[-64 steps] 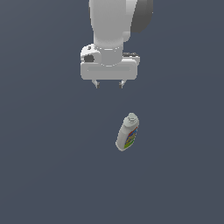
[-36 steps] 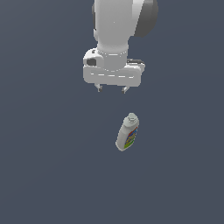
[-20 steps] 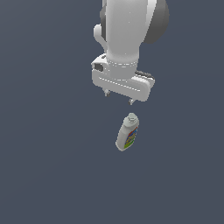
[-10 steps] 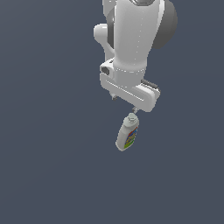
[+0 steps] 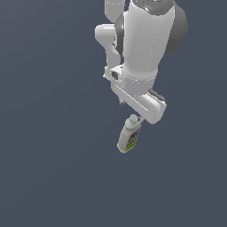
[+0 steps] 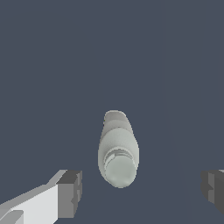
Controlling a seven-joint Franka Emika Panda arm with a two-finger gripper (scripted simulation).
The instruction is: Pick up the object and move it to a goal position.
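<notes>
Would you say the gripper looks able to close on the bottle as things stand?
Probably yes: the open gripper has a finger on each side of the bottle, with nothing between them, though it may need to descend further.

Flat, even simulator light; no cast shadows are seen on the desk (image 5: 44, 177). Soft blur throughout both views, no glare, no edge distortion.

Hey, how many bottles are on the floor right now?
1. The bottle stands upright just below the hand in the exterior view; in the wrist view it sits between the open fingers. The arm might hide others.
</notes>
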